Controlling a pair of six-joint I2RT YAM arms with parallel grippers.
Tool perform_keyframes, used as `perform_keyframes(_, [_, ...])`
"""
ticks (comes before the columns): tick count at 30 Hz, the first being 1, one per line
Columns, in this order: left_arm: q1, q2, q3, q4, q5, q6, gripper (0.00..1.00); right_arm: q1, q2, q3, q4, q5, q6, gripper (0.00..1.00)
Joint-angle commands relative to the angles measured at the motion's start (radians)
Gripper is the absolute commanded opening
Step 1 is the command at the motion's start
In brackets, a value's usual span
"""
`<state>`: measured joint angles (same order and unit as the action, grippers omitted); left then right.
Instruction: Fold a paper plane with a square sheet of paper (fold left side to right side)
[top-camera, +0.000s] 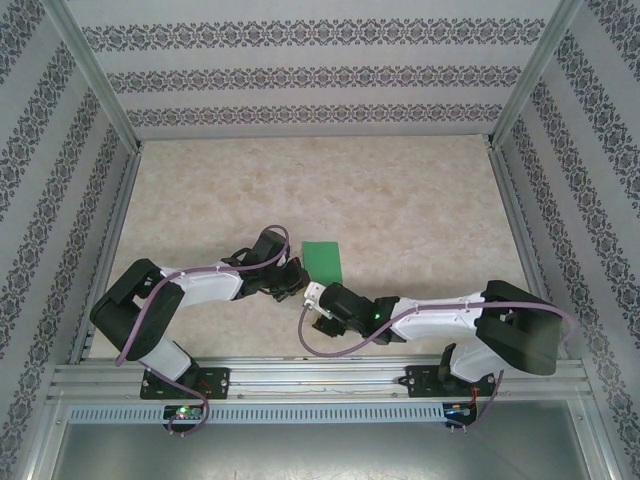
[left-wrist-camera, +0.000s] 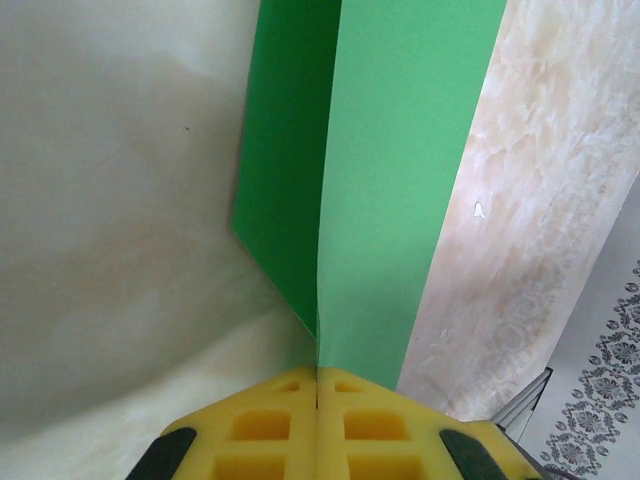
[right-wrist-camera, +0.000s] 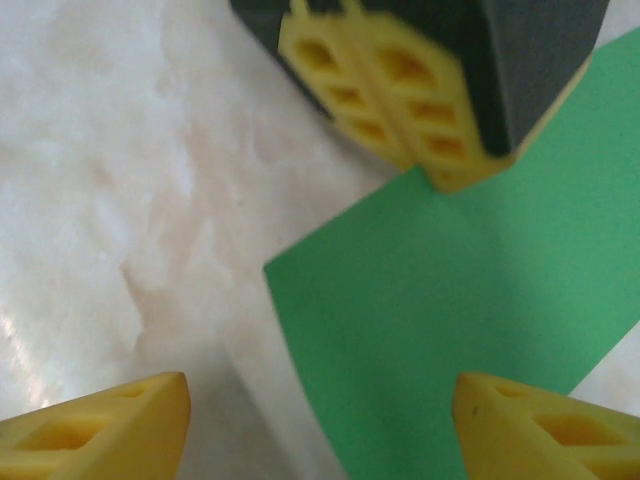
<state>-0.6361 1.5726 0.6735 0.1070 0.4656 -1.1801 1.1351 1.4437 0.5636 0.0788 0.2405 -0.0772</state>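
Holds the left arm (top-camera: 160, 300) folded back at the elbow, forearm running right and low over the table. Has the left gripper (left-wrist-camera: 317, 385) pinched shut on the edge of the green sheet (left-wrist-camera: 380, 180), yellow pads (left-wrist-camera: 270, 430) pressed flat together with the paper coming out between them. Holds the right arm (top-camera: 450, 320) bent the mirrored way, forearm stretched left. Has the right gripper (right-wrist-camera: 320, 430) spread wide, fingertips (right-wrist-camera: 100, 425) well apart, close beside the left gripper and aimed at it.
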Motion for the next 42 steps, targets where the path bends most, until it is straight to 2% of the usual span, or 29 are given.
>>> perform_keyframes(1, [-0.016, -0.002, -0.005, 0.032, -0.006, -0.019, 0.00, 0.010, 0.036, 0.047, 0.057, 0.047, -0.029, 0.66])
perform_keyframes(5, [-0.016, -0.002, -0.005, 0.031, -0.003, -0.020, 0.00, 0.009, 0.074, 0.069, 0.080, 0.038, -0.030, 0.60])
perform_keyframes(10, [-0.016, 0.000, -0.005, 0.027, -0.005, -0.018, 0.00, 0.009, 0.083, 0.084, 0.086, 0.038, -0.034, 0.46])
perform_keyframes(16, [-0.015, 0.003, -0.003, 0.029, -0.005, -0.016, 0.01, 0.006, 0.071, 0.073, 0.071, 0.032, -0.020, 0.18])
perform_keyframes(20, [-0.008, -0.003, 0.001, 0.020, -0.006, -0.005, 0.07, -0.003, 0.059, 0.059, 0.055, 0.017, 0.003, 0.00])
perform_keyframes(25, [0.024, -0.041, 0.001, -0.014, 0.016, 0.023, 0.25, -0.026, 0.031, 0.038, 0.034, -0.036, 0.035, 0.00])
perform_keyframes(29, [0.071, -0.122, 0.019, -0.137, 0.017, 0.102, 0.37, -0.065, 0.002, 0.019, 0.025, -0.113, 0.067, 0.00])
perform_keyframes(32, [0.115, -0.166, 0.032, -0.214, 0.020, 0.157, 0.41, -0.102, -0.014, 0.015, 0.012, -0.193, 0.091, 0.00])
perform_keyframes(36, [0.155, -0.142, 0.077, -0.231, 0.065, 0.230, 0.37, -0.159, -0.031, 0.012, -0.007, -0.320, 0.129, 0.00])
perform_keyframes(42, [0.152, 0.061, 0.225, -0.217, 0.166, 0.338, 0.23, -0.230, -0.043, 0.002, -0.014, -0.481, 0.179, 0.00])
